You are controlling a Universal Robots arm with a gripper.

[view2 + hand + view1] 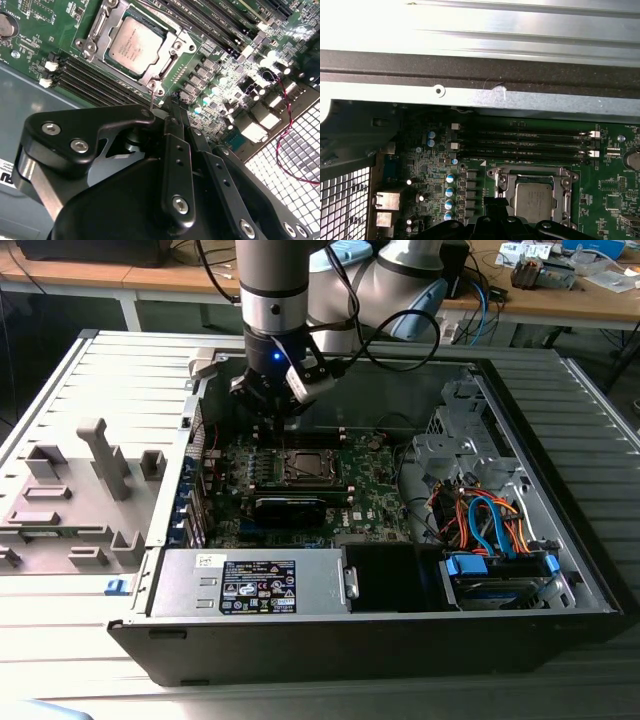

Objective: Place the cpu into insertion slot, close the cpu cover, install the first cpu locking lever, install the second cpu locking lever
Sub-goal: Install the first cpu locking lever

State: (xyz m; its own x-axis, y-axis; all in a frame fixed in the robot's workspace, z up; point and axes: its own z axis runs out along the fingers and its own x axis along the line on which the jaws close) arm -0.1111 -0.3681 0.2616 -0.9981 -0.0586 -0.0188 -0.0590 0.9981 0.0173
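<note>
Cpu [136, 46] sits seated in the slot [100, 30] with the cover [167, 62] down around it. Gripper [172, 107] hovers beside the socket corner, jaws pressed together at a thin raised locking lever; the other lever's state cannot be told.

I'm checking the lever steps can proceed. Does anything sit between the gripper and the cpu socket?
A thin raised locking lever does. In the second wrist view the gripper hangs just off one corner of the cpu cover, which lies closed around the seated cpu, with that lever between them.
</note>
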